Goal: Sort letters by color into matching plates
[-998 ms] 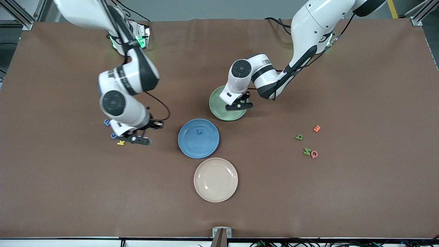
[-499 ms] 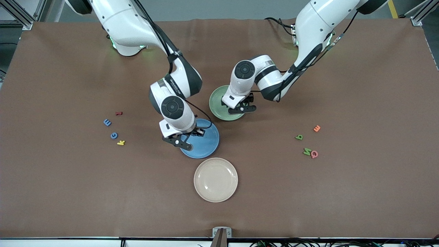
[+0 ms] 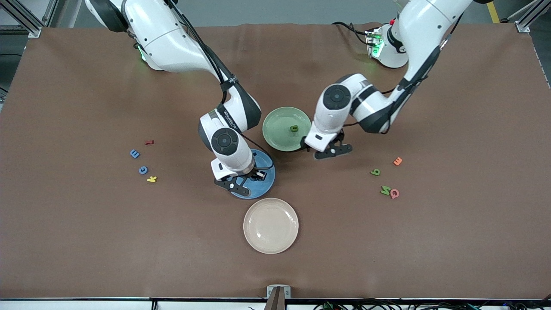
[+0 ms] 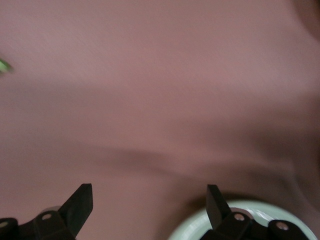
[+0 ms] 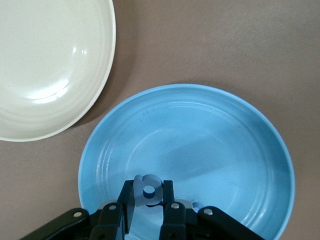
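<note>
The right gripper hangs over the blue plate, and in the right wrist view its fingers are pinched tight on a small blue letter above the plate's bowl. The blue plate sits mid-table, with the cream plate just nearer the front camera.

Over by the green plate, the left gripper hovers low over bare table just past the plate's rim, toward the left arm's end. Its fingers are spread wide with nothing between them. One green letter lies in the green plate.

Toward the right arm's end, two more blue letters wait on the table: one farther from the front camera, one nearer, with a red letter and a yellow letter close by.

Toward the left arm's end, a green letter lies near an orange letter, and another green letter sits right beside a pink letter.
</note>
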{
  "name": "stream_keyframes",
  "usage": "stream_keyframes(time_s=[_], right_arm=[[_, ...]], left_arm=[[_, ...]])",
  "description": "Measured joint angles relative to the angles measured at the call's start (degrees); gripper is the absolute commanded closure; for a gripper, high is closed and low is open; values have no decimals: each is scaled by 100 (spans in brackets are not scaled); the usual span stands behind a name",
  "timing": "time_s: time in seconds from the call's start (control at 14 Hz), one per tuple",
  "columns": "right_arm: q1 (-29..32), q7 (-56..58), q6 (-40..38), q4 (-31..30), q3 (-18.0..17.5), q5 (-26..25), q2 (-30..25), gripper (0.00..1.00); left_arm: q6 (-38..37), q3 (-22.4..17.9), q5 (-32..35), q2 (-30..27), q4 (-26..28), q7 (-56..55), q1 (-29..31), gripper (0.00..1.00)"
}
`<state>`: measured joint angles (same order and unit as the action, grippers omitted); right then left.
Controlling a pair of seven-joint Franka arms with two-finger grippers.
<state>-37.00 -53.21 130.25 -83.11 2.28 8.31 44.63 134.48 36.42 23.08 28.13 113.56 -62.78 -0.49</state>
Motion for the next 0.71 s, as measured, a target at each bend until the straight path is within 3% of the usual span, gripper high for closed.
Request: stream_keyframes(time_s=[0.21,0.36,0.5,0.71], right_arm=[[-69,-9,0,28,0,24,52,83],[-92,-14,0,27,0,30,85,72],[-93,-14,0,27,1,31,111,48],[-93,-14,0,30,1,31,116,1]], left_arm=[[-16,-31,17,-11,13,894,913,0],[-10,-44,21,38,12,1732,1467,3],[11,-45,42,175,-22,2272,1719,9],[22,-26,504,408,-65,2767,1700,18]])
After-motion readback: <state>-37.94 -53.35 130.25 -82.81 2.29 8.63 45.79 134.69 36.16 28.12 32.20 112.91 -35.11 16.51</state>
